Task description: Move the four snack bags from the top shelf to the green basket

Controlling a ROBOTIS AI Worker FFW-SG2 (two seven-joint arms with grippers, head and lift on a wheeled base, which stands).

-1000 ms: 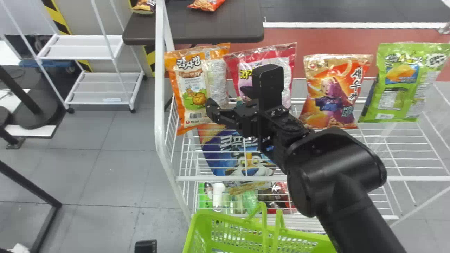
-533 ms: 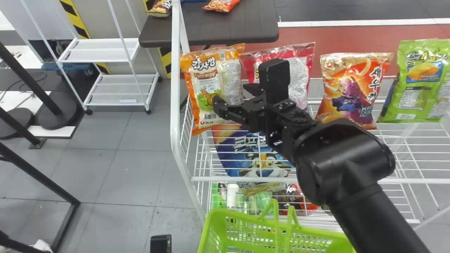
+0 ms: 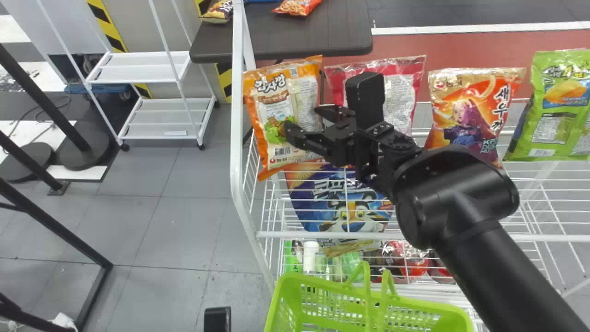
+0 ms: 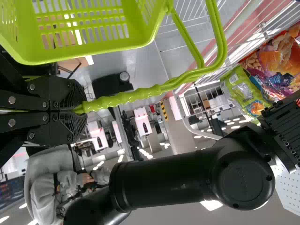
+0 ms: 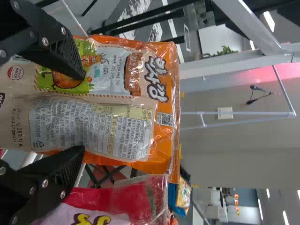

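Green is the basket [image 3: 291, 288], down low in front of the white rack [image 3: 237, 138]. The left gripper [image 3: 217, 319] is squeezing the basket's handle [image 4: 131, 96] tight. The right gripper [image 3: 301, 118] is spread wide, up by the orange bag [image 3: 276, 108] at the left end of the top shelf [image 3: 544, 237], but I can't tell if it touches. Next comes the pink bag [image 3: 398, 94], then the red and orange bag [image 3: 465, 117], then the green bag [image 3: 557, 115], all four in a row up there
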